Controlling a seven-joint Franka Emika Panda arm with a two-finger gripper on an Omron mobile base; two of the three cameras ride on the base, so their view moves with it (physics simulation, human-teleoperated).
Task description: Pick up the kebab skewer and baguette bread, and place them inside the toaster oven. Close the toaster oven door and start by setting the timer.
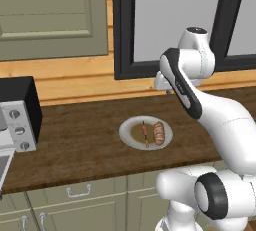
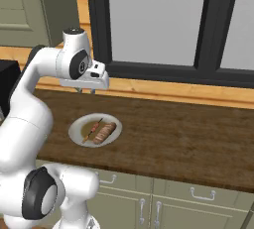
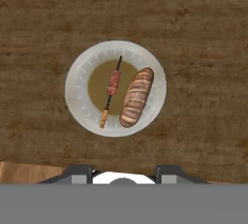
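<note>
On a white plate (image 3: pixel 76 92) on the wooden counter, the kebab skewer (image 3: pixel 112 90) lies next to the baguette bread (image 3: pixel 136 97). The same skewer (image 1: pixel 145 134) and loaf (image 1: pixel 159 133) sit at the counter's middle in the left base view. My gripper (image 3: pixel 124 172) hangs well above the plate and points straight down at it. Its fingers stand apart with nothing between them. The toaster oven (image 1: pixel 19 117) stands at the far left, and its door (image 1: pixel 4 167) is folded down open.
A dark-framed window (image 1: pixel 165 25) fills the wall behind the counter. Green cabinet doors hang at the upper left, and drawers (image 1: pixel 80 192) run below the counter's front edge. Bare wood stretches to the right of the plate (image 2: pixel 74 131).
</note>
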